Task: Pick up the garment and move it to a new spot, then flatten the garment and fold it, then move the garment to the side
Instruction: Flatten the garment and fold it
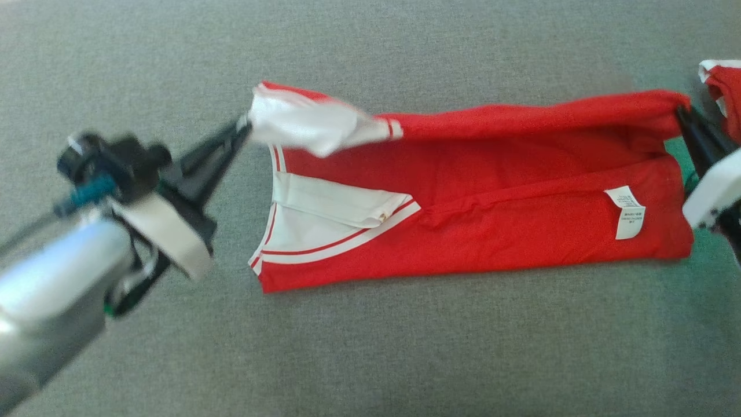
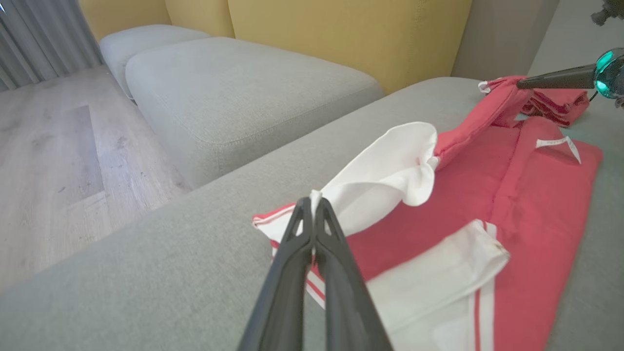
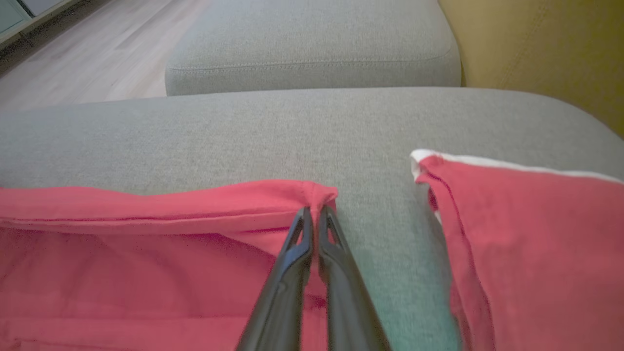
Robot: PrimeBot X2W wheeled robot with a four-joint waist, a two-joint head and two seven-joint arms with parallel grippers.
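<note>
Head view, left arm: a pale forearm reaches in from the lower left, angled up and to the right. The left gripper [image 1: 243, 128] has its two long dark fingers pressed together on a white sleeve corner of the red knit garment with white sleeves and red-striped trim [image 1: 492, 197], holding that corner off the seat.
Right arm: it enters from the right edge. The right gripper [image 1: 682, 116] is closed tight, pinching the garment's far red hem corner, which is also raised.
Garment: it lies lengthwise on the flat grey woven sofa cushion [image 1: 370, 347]. Its far long edge hangs between the two grippers and its near part rests flat. A white rectangular care label [image 1: 626, 211] shows near the right end.
In the way: the lifted white sleeve droops over part of the red panel below.
Around: a second red fabric piece with white edging [image 1: 723, 87] lies near the right gripper, apart from the held garment.
Left wrist view: a neighbouring grey seat cushion [image 2: 234, 92], a mustard-yellow backrest [image 2: 341, 34] and a pale wood-plank floor [image 2: 48, 170].
</note>
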